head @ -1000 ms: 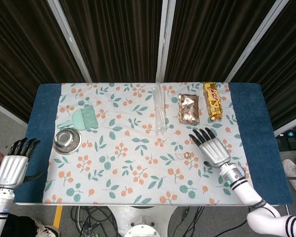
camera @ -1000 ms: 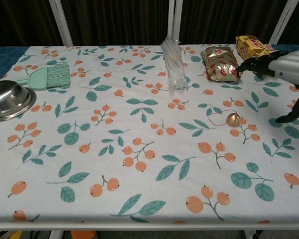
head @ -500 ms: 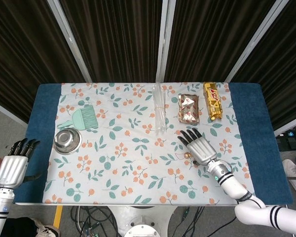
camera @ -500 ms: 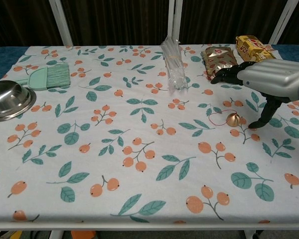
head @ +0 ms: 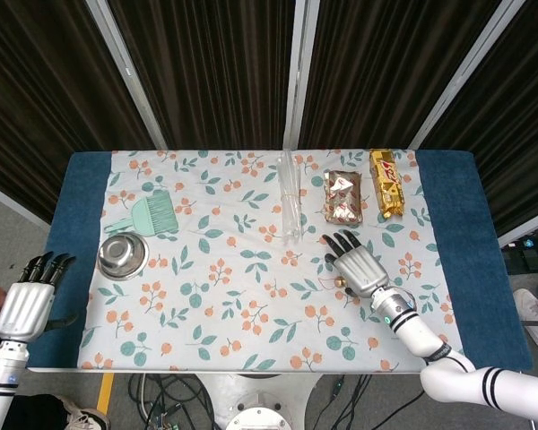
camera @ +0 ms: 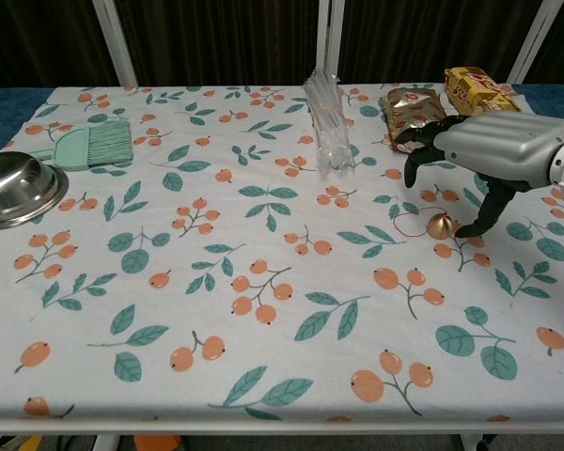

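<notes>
While fingers spread, metallic right hand (camera: 493, 150) above round gold bell (camera: 440, 225) (shiny).

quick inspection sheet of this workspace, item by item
surface: table with blue top under a cloth printed with leaves and orange berries
job's things: small gold bell with a red loop, lying on the cloth just below the right hand's fingers
clutter: mint brush, steel bowl, clear plastic packet, brown-gold snack pack, yellow snack pack
hands: right hand open, fingers apart above the bell; left hand open, off the table's left edge
cables: bundle on the floor under the near edge
surroundings: dark curtains with pale uprights behind
</notes>
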`<move>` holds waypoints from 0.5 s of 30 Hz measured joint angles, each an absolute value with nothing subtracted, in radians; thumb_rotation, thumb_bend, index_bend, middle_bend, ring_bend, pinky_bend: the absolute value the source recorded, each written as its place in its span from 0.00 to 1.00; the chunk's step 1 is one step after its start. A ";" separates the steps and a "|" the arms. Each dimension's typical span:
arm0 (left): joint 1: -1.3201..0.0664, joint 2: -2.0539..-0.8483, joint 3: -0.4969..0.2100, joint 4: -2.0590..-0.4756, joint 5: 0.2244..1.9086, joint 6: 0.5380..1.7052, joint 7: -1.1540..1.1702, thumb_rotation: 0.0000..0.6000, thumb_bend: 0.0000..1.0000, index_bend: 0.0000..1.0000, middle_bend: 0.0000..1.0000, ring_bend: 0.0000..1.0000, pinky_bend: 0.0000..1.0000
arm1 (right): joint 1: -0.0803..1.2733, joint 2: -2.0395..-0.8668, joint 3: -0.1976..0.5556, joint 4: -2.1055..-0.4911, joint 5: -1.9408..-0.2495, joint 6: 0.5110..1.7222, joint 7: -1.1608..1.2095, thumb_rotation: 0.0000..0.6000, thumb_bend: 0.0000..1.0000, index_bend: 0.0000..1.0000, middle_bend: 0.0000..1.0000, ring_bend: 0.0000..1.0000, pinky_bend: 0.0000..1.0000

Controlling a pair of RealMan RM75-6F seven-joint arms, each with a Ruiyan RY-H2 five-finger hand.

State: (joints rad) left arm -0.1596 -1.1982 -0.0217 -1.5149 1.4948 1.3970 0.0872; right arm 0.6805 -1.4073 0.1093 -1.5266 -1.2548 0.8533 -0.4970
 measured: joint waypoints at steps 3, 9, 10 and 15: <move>-0.160 -1.200 -0.020 -1.513 1.494 1.394 0.086 1.00 0.00 0.11 0.10 0.04 0.10 | 0.685 -1.413 0.106 -1.517 -1.254 0.856 -0.494 1.00 0.07 0.37 0.00 0.00 0.00; -0.161 -1.203 -0.019 -1.506 1.489 1.388 0.083 1.00 0.00 0.11 0.10 0.04 0.10 | 0.696 -1.425 0.100 -1.503 -1.254 0.858 -0.487 1.00 0.11 0.41 0.01 0.00 0.00; -0.161 -1.203 -0.019 -1.506 1.489 1.388 0.082 1.00 0.00 0.11 0.10 0.04 0.10 | 0.698 -1.426 0.099 -1.501 -1.255 0.859 -0.485 1.00 0.11 0.42 0.01 0.00 0.00; -0.162 -1.201 -0.018 -1.505 1.488 1.383 0.079 1.00 0.00 0.11 0.10 0.04 0.10 | 0.702 -1.424 0.093 -1.501 -1.255 0.861 -0.476 1.00 0.15 0.44 0.02 0.00 0.00</move>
